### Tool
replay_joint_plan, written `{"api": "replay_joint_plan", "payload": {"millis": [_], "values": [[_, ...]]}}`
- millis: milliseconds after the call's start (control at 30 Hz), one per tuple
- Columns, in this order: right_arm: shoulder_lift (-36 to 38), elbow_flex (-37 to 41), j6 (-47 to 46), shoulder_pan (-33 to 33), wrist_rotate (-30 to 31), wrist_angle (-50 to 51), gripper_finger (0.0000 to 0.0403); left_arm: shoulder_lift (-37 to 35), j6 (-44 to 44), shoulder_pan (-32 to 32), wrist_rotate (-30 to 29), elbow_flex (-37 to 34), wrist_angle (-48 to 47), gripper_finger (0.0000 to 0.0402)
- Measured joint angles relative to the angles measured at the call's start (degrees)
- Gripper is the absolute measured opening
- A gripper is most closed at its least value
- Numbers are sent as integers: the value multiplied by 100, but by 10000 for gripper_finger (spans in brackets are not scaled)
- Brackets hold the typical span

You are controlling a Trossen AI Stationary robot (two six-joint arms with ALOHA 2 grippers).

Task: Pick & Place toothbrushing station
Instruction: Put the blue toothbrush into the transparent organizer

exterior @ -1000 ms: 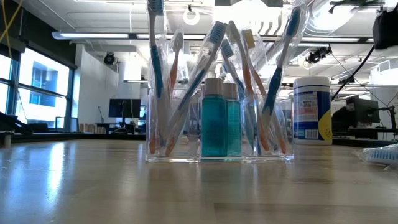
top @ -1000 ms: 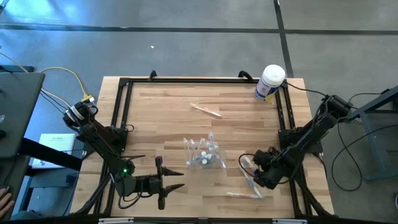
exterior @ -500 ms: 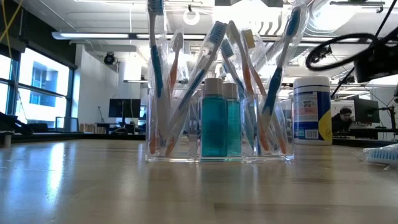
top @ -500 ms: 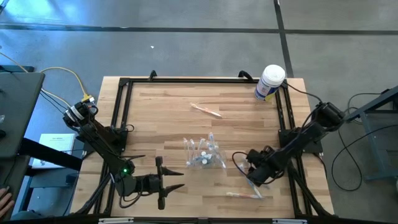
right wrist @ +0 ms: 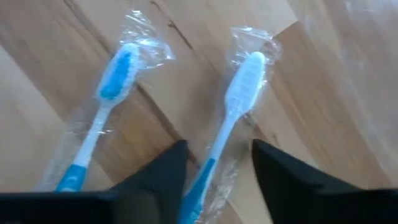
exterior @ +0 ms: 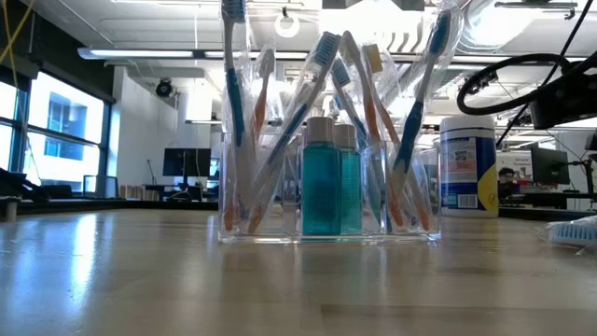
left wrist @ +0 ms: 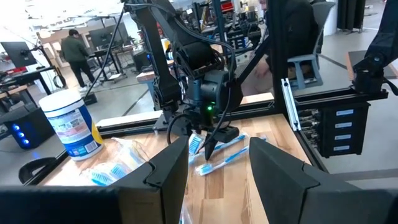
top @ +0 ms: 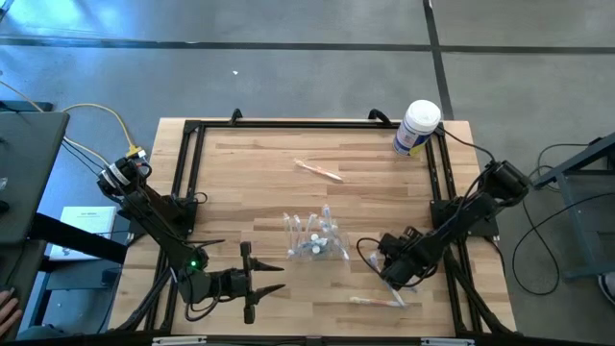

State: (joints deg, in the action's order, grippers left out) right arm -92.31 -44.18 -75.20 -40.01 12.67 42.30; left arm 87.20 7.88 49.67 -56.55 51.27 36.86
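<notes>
The toothbrushing station [top: 315, 237] is a clear plastic holder that stands on its flat base mid-table. In the low view [exterior: 326, 149] it holds several wrapped toothbrushes and two blue bottles. My right gripper [top: 384, 267] is open over two wrapped toothbrushes to the station's right. In its wrist view [right wrist: 214, 180] its fingers stand on either side of the white-headed toothbrush [right wrist: 239, 93] without touching it. The blue-headed toothbrush [right wrist: 109, 106] lies beside it. My left gripper [top: 258, 279] waits open and empty near the front edge, left of the station; it also shows in its wrist view [left wrist: 217, 180].
A white tub with a blue label [top: 418, 127] stands at the far right corner. One wrapped toothbrush [top: 319, 170] lies far of the station, and another [top: 377, 302] lies near the front edge. A black frame [top: 192, 173] borders the table.
My right gripper has moved toward the table's left, nearer the station, and now stands over the two wrapped toothbrushes. Its arm now shows lower and further into the low view at the upper right.
</notes>
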Motion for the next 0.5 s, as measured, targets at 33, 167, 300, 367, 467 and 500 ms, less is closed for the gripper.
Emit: {"api": "replay_joint_plan", "payload": {"millis": [33, 167, 300, 367, 467, 500], "values": [[-4, 0, 2, 4, -21, -10, 143, 0, 2, 0, 0, 0, 0, 164], [1, -1, 195, 4, -27, -29, 43, 0, 2, 0, -2, 0, -41, 164], [88, 11, 286, 7, -47, -7, 13, 0, -35, 0, -4, 0, -148, 163], [165, 22, 304, 7, -74, 21, 12, 0, -130, 0, -6, 0, -178, 163], [271, -92, 307, 4, -117, 408, 12, 0, -178, 0, -15, 0, -200, 163], [309, -207, 310, -5, -45, 561, 12, 0, -186, 0, -15, 0, -202, 163]]}}
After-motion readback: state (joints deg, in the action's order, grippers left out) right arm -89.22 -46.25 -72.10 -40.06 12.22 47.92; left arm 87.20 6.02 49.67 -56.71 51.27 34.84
